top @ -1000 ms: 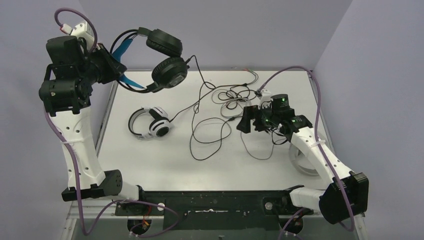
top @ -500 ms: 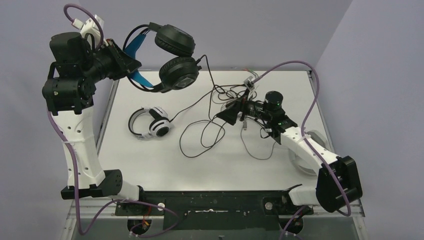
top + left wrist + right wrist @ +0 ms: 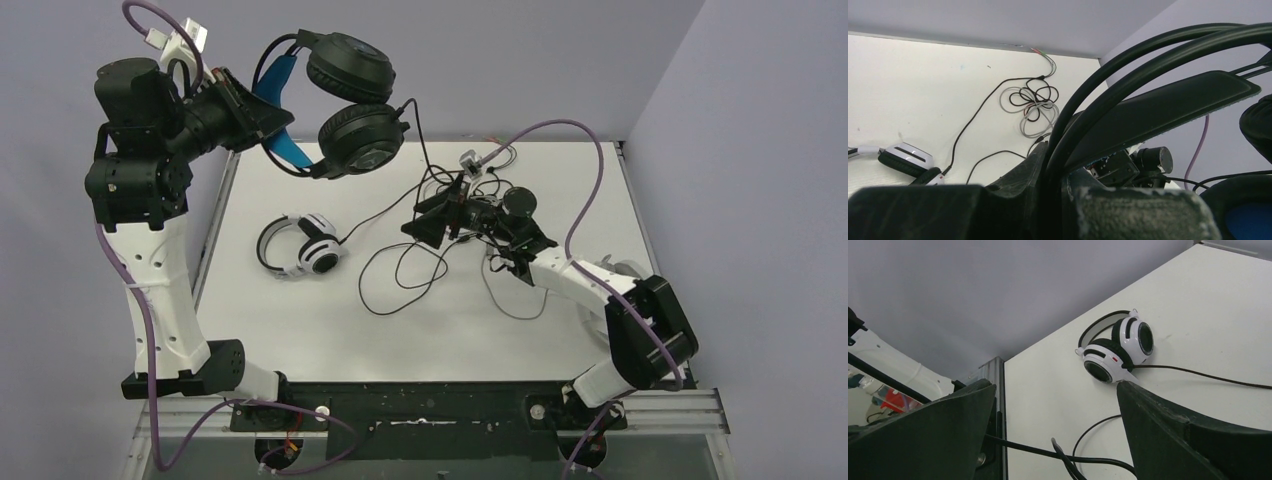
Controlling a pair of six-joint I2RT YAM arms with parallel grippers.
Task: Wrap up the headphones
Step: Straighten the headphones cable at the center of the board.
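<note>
Cables [image 3: 1030, 106] tangle by right tool [image 3: 1055, 427], spread wide; left tool [image 3: 258, 120] clamps black headset [image 3: 356, 140]; white headset [image 3: 300, 246] lies apart.

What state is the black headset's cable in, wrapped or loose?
Loose: the cable hangs from the raised black headset into tangled loops on the table, not wound up.

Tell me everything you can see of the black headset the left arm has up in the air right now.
The black headset is wired and over-ear: two round padded cups joined by a thin double black hoop with a blue-lined band beneath. The left gripper is shut on that headband, holding it clear above the far left corner of the table. Its black cable hangs from the lower cup into the tabletop tangle.
</note>
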